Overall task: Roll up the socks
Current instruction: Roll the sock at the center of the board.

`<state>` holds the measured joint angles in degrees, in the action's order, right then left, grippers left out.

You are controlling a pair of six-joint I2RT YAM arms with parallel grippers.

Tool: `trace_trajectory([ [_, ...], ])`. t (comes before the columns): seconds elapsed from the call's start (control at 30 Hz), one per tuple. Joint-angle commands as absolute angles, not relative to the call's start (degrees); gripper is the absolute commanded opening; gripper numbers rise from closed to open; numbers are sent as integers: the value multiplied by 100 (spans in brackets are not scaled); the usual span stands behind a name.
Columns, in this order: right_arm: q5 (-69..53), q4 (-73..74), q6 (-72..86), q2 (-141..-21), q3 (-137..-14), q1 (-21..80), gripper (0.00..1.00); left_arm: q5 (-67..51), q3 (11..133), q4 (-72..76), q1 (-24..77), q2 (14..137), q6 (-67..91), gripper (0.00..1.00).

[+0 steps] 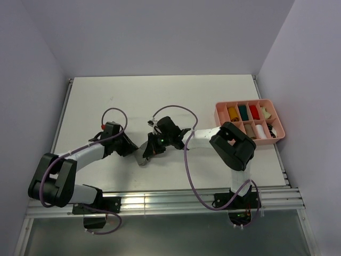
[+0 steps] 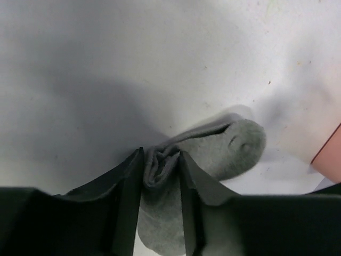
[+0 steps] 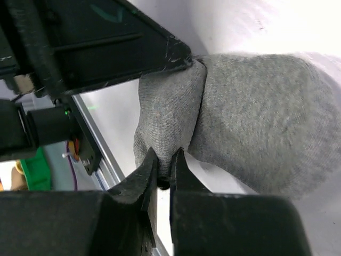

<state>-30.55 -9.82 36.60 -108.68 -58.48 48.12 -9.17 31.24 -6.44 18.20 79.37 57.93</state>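
A grey sock [image 1: 143,157] lies bunched on the white table between my two arms. In the left wrist view my left gripper [image 2: 160,156] is opening around a folded bunch of the grey sock [image 2: 234,146], whose rounded end lies on the table beyond the fingers. In the right wrist view my right gripper [image 3: 164,161] is shut on a narrow fold of the grey sock [image 3: 256,122]. The left gripper's black finger [image 3: 112,42] presses the same sock from above. In the top view the left gripper [image 1: 129,146] and right gripper [image 1: 151,149] meet over the sock. A teal and a mustard sock are in view.
A pink compartment tray [image 1: 279,125] with small rolled bundles in red, yellow, teal and white stands at the right of the table; its edge shows in the left wrist view [image 2: 327,154]. The table's metal front rail [image 1: 160,200] runs close in front of the grippers.
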Motion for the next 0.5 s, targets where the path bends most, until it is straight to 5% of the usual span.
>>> trace_trajectory([
  [0.0, -3366, -1301, 3226, -10767, -5792, 4808, 0, -888, 3076, -1098, 1854, 7533, 5731, 39],
  [0.47, -3762, -1240, 2136, -10617, -5801, 4904, 0, -1960, 4456, -1758, 1494, 8542, 3745, 46],
])
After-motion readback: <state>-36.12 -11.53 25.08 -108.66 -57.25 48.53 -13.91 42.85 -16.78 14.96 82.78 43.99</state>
